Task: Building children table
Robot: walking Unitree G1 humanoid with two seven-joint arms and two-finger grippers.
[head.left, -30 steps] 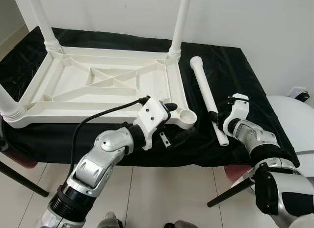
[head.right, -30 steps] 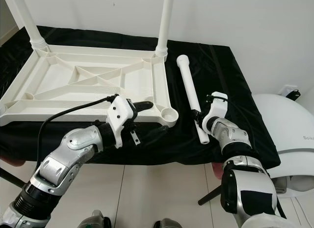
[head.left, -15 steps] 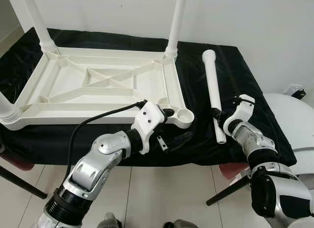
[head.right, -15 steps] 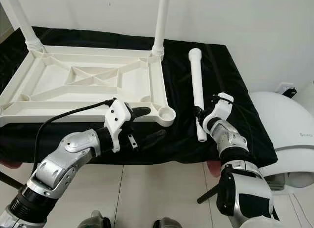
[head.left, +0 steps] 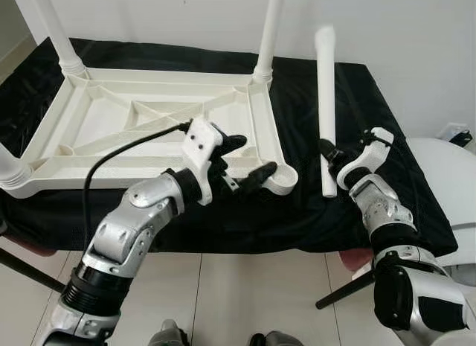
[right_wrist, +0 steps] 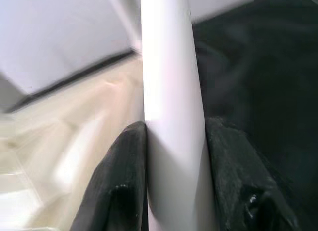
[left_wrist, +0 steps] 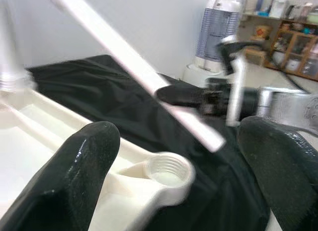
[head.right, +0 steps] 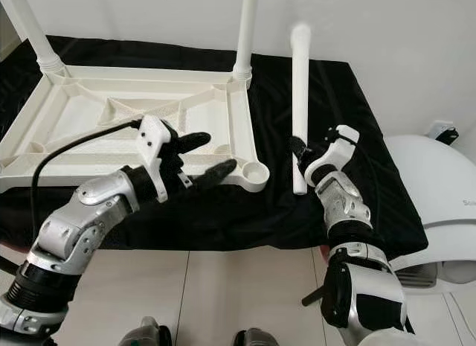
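Three fitted legs (head.left: 269, 33) cut off by the top and left edges, tips unseen. Loose leg (head.left: 326, 111) blurred at its upper end, near the frame's top. Right gripper (head.left: 332, 154) partly hidden behind that leg. Socket (left_wrist: 167, 172) smeared soft at lower centre. Shelf clutter (left_wrist: 293, 27) at upper right too small to identify.

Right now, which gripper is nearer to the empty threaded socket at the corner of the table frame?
Left. The left gripper is open, its fingers above and to the left of the socket. The right gripper is off to the socket's right, shut on the loose table leg.
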